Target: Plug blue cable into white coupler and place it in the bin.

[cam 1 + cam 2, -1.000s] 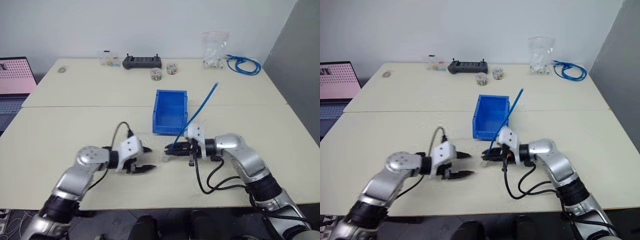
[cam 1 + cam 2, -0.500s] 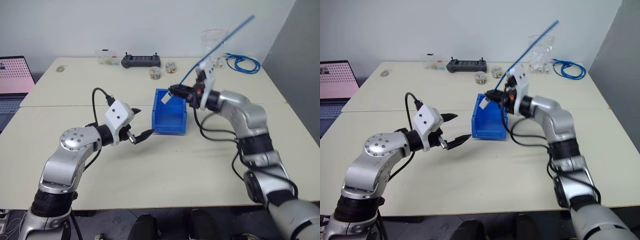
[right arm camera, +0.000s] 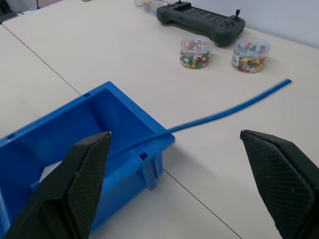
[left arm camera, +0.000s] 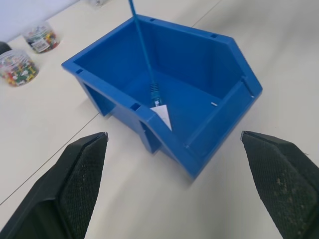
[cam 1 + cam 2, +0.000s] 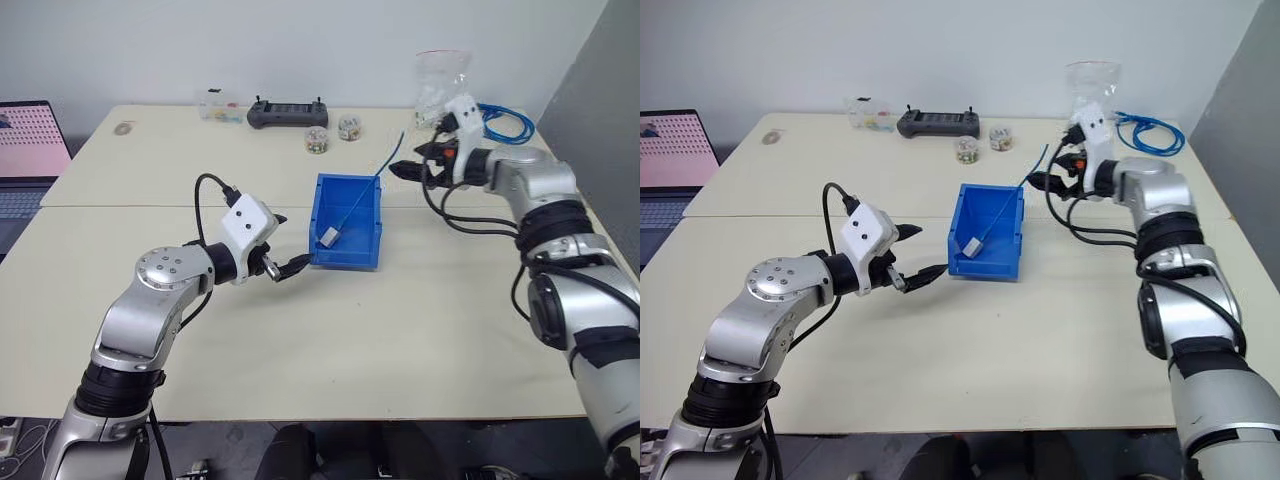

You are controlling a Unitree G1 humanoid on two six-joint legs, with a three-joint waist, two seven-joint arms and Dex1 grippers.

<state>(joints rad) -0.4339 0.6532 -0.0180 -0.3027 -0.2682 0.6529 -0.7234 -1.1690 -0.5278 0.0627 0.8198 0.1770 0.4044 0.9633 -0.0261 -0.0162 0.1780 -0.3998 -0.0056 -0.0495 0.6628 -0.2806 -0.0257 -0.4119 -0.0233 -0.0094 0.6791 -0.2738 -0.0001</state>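
Note:
The blue bin (image 5: 361, 253) stands mid-table. Inside it lies the white coupler (image 5: 328, 237), with the blue cable's (image 5: 365, 195) plug end meeting it (image 4: 155, 91). The cable leans over the bin's far right rim, and its free end (image 3: 285, 82) sticks out above the table. My right gripper (image 5: 404, 171) hovers open just beyond that end, holding nothing. To the left of the bin's front corner, my left gripper (image 5: 289, 242) is open and empty, pointing at the bin.
Along the far edge are a black controller (image 5: 288, 113), two jars of coloured pins (image 5: 317, 140), a small clear box (image 5: 215, 105), a clear plastic bag (image 5: 440, 85) and a coiled blue cable bundle (image 5: 503, 122). A laptop (image 5: 28, 150) sits far left.
My right gripper carried the cable and coupler up from the near table to the bin, opened and let them drop in, then swung away to the right. My left gripper rose and opened fully.

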